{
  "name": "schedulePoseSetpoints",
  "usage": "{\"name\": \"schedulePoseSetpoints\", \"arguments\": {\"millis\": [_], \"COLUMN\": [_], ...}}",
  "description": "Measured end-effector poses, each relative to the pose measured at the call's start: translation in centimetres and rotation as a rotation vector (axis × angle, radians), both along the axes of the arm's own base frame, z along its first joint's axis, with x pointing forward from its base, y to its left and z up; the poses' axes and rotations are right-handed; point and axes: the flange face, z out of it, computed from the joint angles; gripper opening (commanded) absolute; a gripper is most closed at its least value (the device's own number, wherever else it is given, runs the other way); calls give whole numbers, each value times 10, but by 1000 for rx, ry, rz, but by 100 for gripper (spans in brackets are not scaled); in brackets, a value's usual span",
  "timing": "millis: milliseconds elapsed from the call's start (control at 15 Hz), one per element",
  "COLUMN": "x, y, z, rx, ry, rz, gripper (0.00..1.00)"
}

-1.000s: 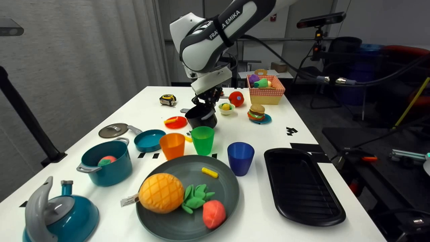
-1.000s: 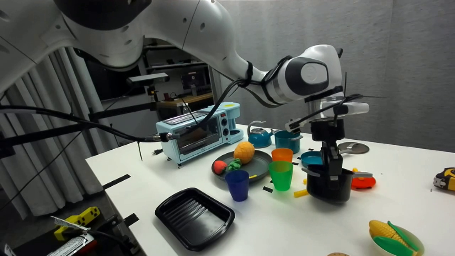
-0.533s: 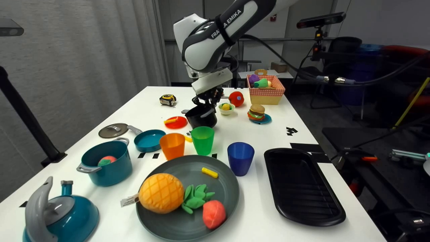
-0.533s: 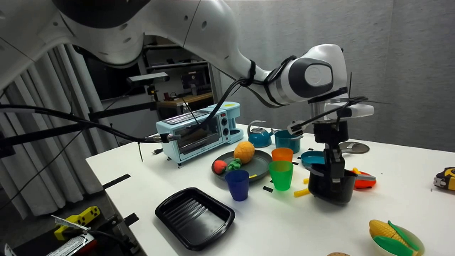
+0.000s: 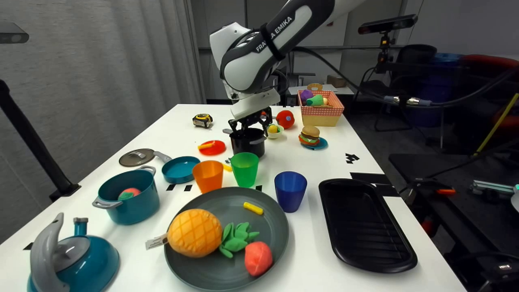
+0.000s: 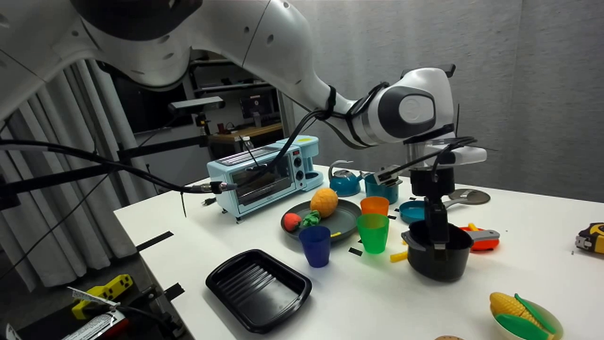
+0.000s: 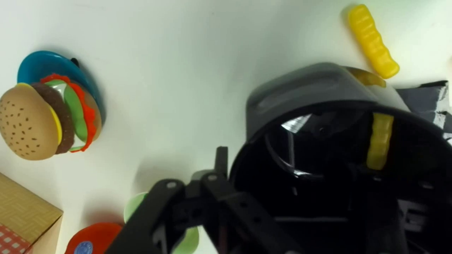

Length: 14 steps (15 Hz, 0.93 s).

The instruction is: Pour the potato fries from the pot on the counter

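1. Grey curtain (image 5: 109,61) hangs beyond the left edge of the white bench (image 5: 306,158) in an exterior view.
2. Black pot (image 5: 245,147) stands upright on the bench, well in from that edge and nearer the far edge than the near one.
3. Jaws are spread wide at the pot, clamped on nothing: one just outside the rim, the other over the mouth; whether either touches, I cannot tell.
4. Wrist view: yellow fry (image 7: 379,141) inside the pot, second fry (image 7: 374,42) on the bench just beside it.
5. Green cup (image 5: 245,170) stands between the pot and the grey plate (image 5: 275,221).
6. Black tray (image 5: 365,219) lies along the right edge; basket (image 5: 322,120) stands at the far right corner.
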Motion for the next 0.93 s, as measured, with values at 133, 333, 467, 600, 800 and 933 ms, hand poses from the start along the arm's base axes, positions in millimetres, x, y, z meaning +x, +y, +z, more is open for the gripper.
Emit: {"name": "schedulePoseSetpoints", "arguments": {"millis": [133,333,467,600,800,933], "x": [1,3,3,3,3,5], "y": [0,1,2,2,2,1], "z": [0,-1,-3,-4,-5,-4], "rx": [-3,-8,-11,-13,-15,-21], "ry": [-9,-28,-38,-44,-54,-74], "rz": [0,6,7,3,3,7], "gripper": [100,100,100,100,100,100]}}
